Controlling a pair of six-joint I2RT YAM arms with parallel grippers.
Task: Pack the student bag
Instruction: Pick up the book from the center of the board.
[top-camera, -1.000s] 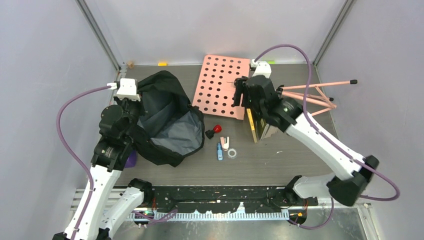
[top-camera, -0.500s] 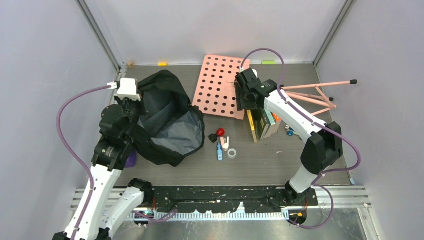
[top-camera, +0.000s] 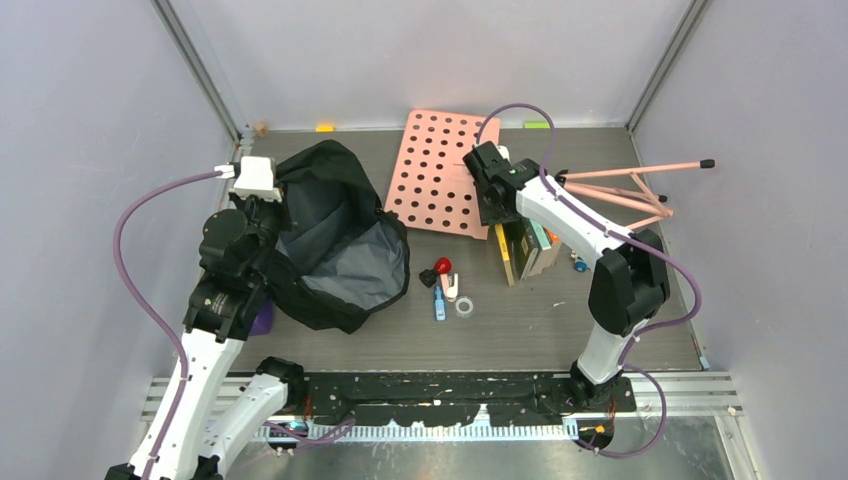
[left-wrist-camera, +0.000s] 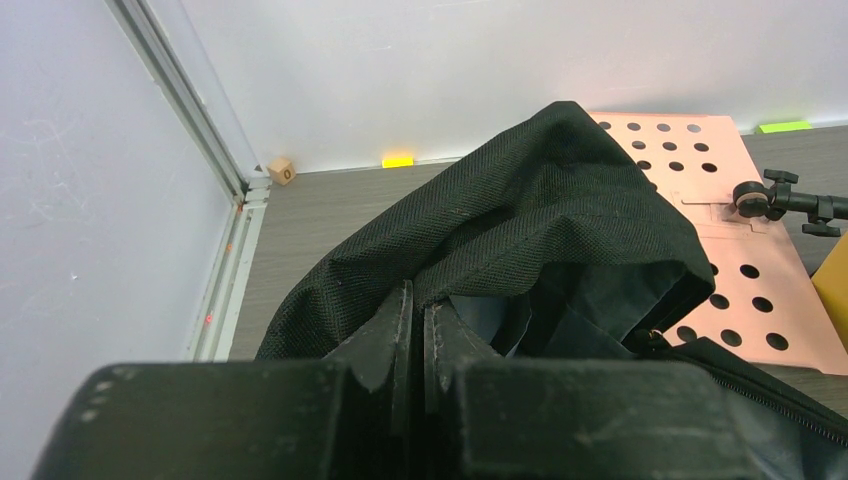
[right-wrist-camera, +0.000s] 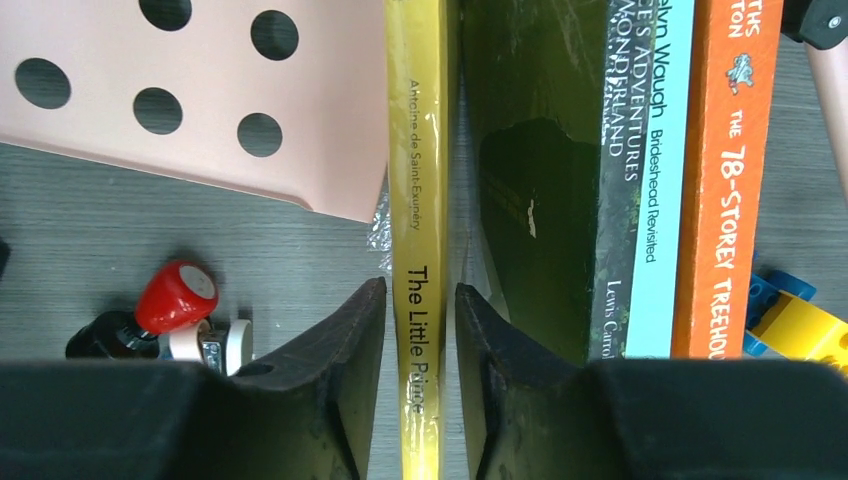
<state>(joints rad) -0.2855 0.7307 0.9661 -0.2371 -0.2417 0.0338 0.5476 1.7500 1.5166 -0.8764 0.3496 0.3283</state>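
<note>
The student bag lies on the left part of the table, its mouth gaping toward the middle so that the grey lining shows; nothing can be seen inside it from above. The left tool is closed on the black fabric of the bag's rim and holds that edge up, which props the opening. Just beside the mouth lie small loose things: a red-capped piece, a little blue piece and a tape ring. Further right a row of books stands on edge against the pink perforated board, with a pink folding stand behind them. The right tool has a finger on either side of the yellow book at the left end of the row, spine up; whether it already presses on it or only sits just beside it, I cannot tell. Packing looks barely begun: the bag is held open and ready, but the books and small things are all still out on the table, so nearly everything is left to go in, this book probably first.
</note>
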